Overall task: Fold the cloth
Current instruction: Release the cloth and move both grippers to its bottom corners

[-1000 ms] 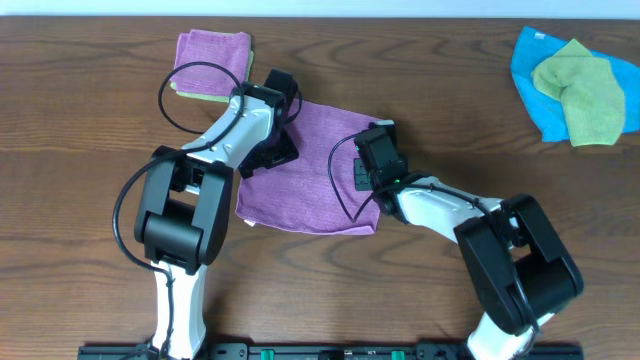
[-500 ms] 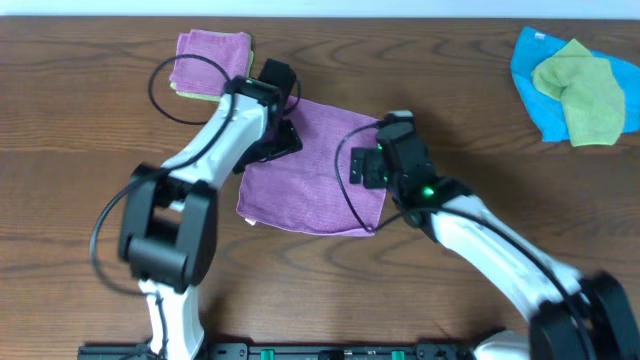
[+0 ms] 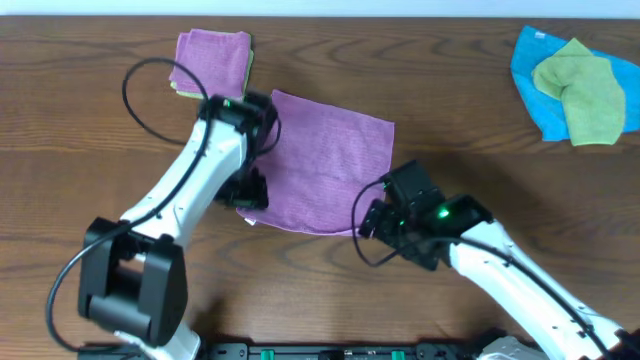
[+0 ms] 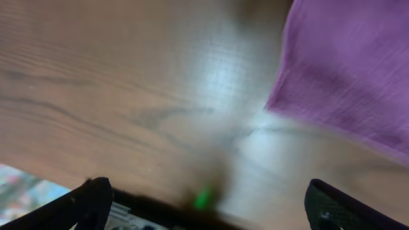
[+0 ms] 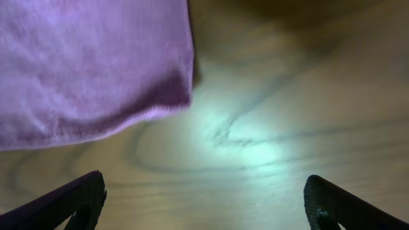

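Note:
The purple cloth [image 3: 325, 160] lies flat on the wooden table, spread as a rough square. My left gripper [image 3: 248, 192] hangs over its near left corner, open, with nothing between its fingers. In the left wrist view the cloth [image 4: 351, 70] fills the upper right, and the left gripper [image 4: 211, 214] shows only dark fingertips [image 4: 89, 201] at the bottom corners. My right gripper [image 3: 372, 222] sits just off the cloth's near right corner, also open and empty. The right wrist view shows the cloth's corner [image 5: 89, 70] at upper left, ahead of the right gripper [image 5: 208, 211].
A small folded purple cloth [image 3: 213, 65] rests on a green one at the back left. A blue cloth [image 3: 535, 85] with a green cloth [image 3: 582, 88] on top lies at the back right. Bare wood surrounds the cloth.
The right gripper has let go, and both grippers have drawn back from the cloth's sides toward its near corners. The right gripper has opened wide. The cloth now lies uncovered and flat.

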### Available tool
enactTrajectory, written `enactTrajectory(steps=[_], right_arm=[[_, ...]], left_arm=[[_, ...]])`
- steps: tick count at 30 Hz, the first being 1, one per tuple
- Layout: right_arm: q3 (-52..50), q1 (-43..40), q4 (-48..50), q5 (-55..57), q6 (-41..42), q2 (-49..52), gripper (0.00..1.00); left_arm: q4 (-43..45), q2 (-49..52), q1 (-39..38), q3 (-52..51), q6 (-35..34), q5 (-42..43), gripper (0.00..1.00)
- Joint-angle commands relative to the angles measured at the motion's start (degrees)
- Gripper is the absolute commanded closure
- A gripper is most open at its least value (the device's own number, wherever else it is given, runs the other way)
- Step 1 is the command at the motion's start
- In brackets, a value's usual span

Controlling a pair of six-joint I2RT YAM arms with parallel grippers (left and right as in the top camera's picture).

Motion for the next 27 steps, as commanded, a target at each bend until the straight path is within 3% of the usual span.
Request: enactTrajectory(steps=[1, 7, 13, 16, 21, 25, 27], right_arm=[[-0.02, 4.22, -0.72, 4.57, 5.77, -2.45, 0.01], [-0.02, 3.10, -0.72, 13.27, 4.00, -5.95, 0.01], [-0.79, 2.58, -1.14, 20.35, 18.99, -5.86, 0.01], [-2.54, 2.58, 1.20, 21.94, 19.93, -5.86, 0.01], [-11.15, 2.56, 17.07, 12.68, 11.10, -5.86, 0.01], [-18.34, 2.51, 31.67, 5.92, 12.26, -5.88, 0.01], [-18.86, 2.54, 32.72, 2.40, 14.36, -5.88, 0.01]], left_arm=[[2.71, -9.46, 0.09, -5.44, 3.96, 0.59, 0.05], [3.65, -24.26, 0.09, -8.96, 4.09, 2.03, 0.05], [1.68, -36.13, 0.09, -13.70, 2.80, 2.01, 0.05], [1.01, -41.97, 0.09, -16.13, 1.29, 3.10, 0.05], [1.55, -48.50, 0.09, -16.63, 1.31, 2.91, 0.05], [5.53, -48.87, 0.09, -18.80, 3.72, 4.94, 0.05], [9.07, -47.74, 0.09, -22.03, 3.67, 6.12, 0.05]])
